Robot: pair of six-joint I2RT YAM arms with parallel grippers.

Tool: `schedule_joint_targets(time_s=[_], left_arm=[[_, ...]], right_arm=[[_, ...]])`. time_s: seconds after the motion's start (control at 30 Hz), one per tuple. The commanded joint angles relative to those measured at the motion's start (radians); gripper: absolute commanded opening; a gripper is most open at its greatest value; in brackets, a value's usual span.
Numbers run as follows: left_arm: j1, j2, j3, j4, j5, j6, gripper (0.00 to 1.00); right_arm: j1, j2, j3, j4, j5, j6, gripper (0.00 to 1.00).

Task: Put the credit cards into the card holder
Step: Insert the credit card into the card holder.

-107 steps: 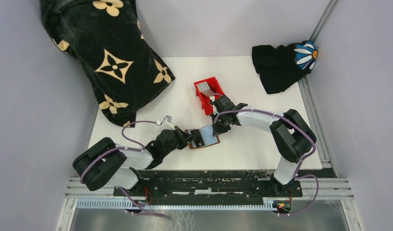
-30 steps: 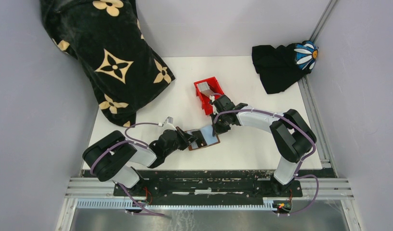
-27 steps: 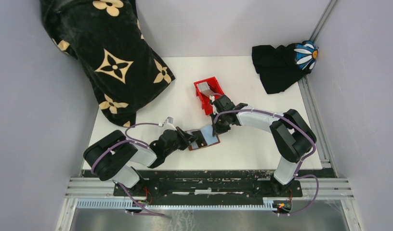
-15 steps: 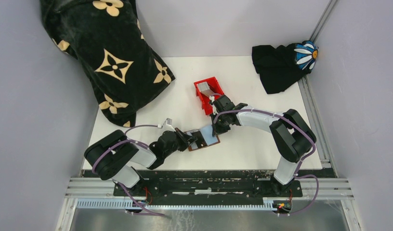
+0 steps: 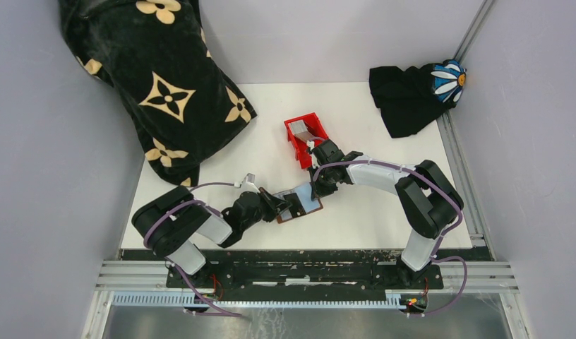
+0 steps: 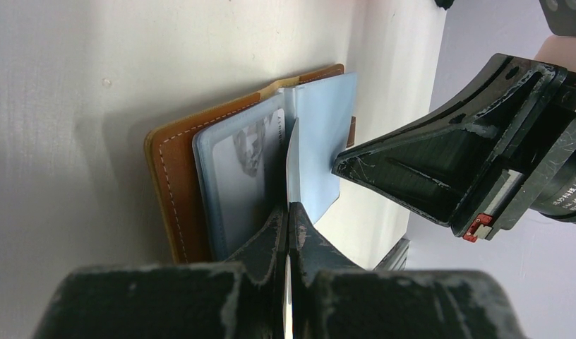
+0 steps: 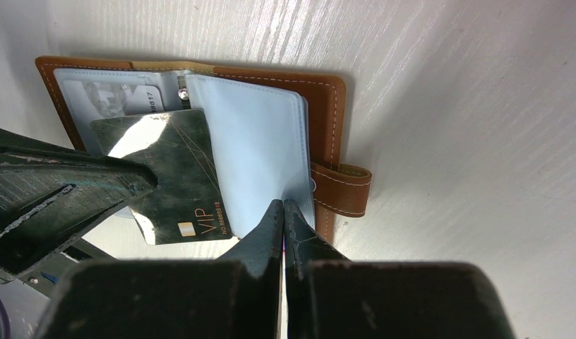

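Observation:
The brown card holder (image 5: 300, 205) lies open on the table between my grippers, its light-blue plastic sleeves (image 7: 257, 141) showing. My left gripper (image 6: 289, 208) is shut on a credit card (image 6: 292, 159), seen edge-on. In the right wrist view this card (image 7: 172, 176) is dark and shiny, marked VIP, with its far end over the sleeves. My right gripper (image 7: 283, 205) is shut on the edge of a sleeve beside the snap tab (image 7: 345, 191). Another card (image 7: 109, 95) sits in the left sleeve. A grey card (image 5: 303, 129) lies in the red bin.
The red bin (image 5: 297, 145) stands just behind the right gripper (image 5: 318, 188). A black patterned cloth (image 5: 158, 85) covers the back left. A black cloth with a daisy (image 5: 419, 88) lies at the back right. The table's front edge is close below the card holder.
The left arm's elbow and shoulder have swung right while its gripper stays at the card holder with the card. The right arm and the card holder have hardly moved.

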Motion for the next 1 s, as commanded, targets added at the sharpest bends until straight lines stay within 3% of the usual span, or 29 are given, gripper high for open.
schedule_joint_targets(time_s=[0.0, 0.97], left_arm=[[0.007, 0.018, 0.020, -0.008, 0.011, -0.013, 0.03], [0.078, 0.137, 0.036, 0.094, 0.063, -0.019, 0.03]], right_arm=[[-0.005, 0.005, 0.000, 0.029, -0.005, -0.008, 0.01], [-0.007, 0.028, 0.004, 0.032, -0.007, -0.010, 0.01]])
